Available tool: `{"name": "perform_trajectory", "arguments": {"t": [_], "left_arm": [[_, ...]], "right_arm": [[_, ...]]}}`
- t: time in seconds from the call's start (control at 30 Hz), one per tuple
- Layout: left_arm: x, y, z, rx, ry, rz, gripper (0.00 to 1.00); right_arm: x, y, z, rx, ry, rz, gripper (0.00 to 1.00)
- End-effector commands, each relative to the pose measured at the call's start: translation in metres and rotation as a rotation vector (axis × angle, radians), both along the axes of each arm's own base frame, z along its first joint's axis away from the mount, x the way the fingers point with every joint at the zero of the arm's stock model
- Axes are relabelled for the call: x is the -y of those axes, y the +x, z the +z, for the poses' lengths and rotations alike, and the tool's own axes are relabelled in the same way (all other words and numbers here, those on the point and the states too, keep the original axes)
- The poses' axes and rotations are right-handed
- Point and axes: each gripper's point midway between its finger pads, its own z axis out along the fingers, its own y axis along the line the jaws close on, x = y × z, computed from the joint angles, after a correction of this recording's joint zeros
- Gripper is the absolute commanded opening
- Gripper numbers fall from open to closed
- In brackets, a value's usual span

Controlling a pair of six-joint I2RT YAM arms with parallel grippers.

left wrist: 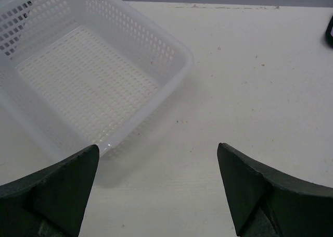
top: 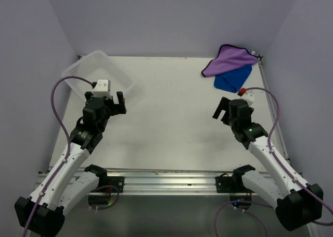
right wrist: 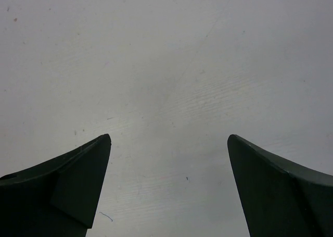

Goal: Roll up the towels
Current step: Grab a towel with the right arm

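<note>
Bottom of frame: 2 arms reach up-frame, elbows bent. The left fingers (top: 105, 99) are spread wide, holding nothing, beside the white basket (top: 78, 66). The right fingers (top: 227, 108) are spread wide, holding nothing, over bare surface (top: 171, 107). Upper right corner: purple towel (top: 229, 60), crumpled, long axis lower left to upper right, overlaps blue towel (top: 231, 80), whose upper part is hidden.

Bright, diffuse overhead light leaves soft shadows on the table (top: 171, 117) (wrist views look slightly soft and grainy).
</note>
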Motion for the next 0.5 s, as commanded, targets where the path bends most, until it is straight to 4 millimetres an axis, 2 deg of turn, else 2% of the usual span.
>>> {"name": "perform_trajectory", "arguments": {"t": [0.0, 0.23, 0.33, 0.43, 0.47], "left_arm": [[0.000, 0.003, 0.023, 0.052, -0.014, 0.006, 1.00], [0.003, 0.003, 0.022, 0.049, -0.019, -0.012, 1.00], [0.003, 0.004, 0.022, 0.046, -0.016, -0.010, 0.99], [0.002, 0.004, 0.022, 0.048, -0.015, -0.006, 1.00], [0.003, 0.004, 0.021, 0.045, -0.018, -0.008, 1.00]], "right_arm": [[-0.002, 0.007, 0.012, 0.062, 0.029, -0.016, 0.99], [-0.002, 0.012, -0.006, -0.018, -0.020, -0.003, 0.99], [-0.005, 0.028, -0.005, -0.004, -0.034, 0.000, 0.99], [-0.010, 0.054, -0.004, -0.014, -0.083, 0.014, 0.99], [-0.012, 0.069, 0.011, 0.016, -0.091, 0.012, 0.99]]}}
